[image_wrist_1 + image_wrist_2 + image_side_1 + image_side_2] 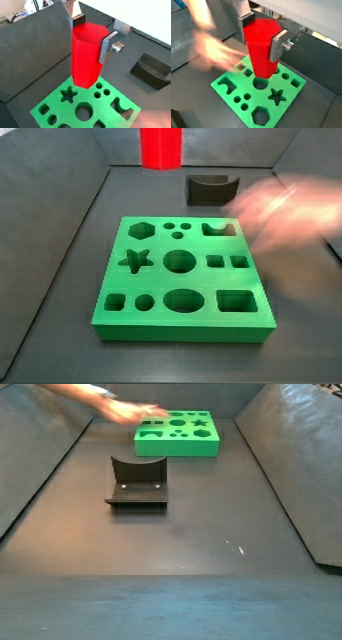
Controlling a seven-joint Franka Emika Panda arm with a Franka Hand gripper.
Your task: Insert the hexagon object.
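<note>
Clearly, one red hexagon object (87, 55) stands upright in the gripper (92, 37), whose silver fingers (109, 45) clamp its upper sides; its lower end hangs above one green block (258, 92) of shaped holes. One hexagonal hole (261, 116) shows beneath the gripper. One dark fixture (136, 482) sits on the worktop (174, 574), off to the gripper's side. A blurred human hand (281, 208) reaches over the block, near the holes.

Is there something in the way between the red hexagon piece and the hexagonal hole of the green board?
No. A blurred human hand moves at the green board, beside its corner far from the hexagonal hole. The pincer holds the red hexagon piece above the board; the hole itself looks uncovered.
</note>
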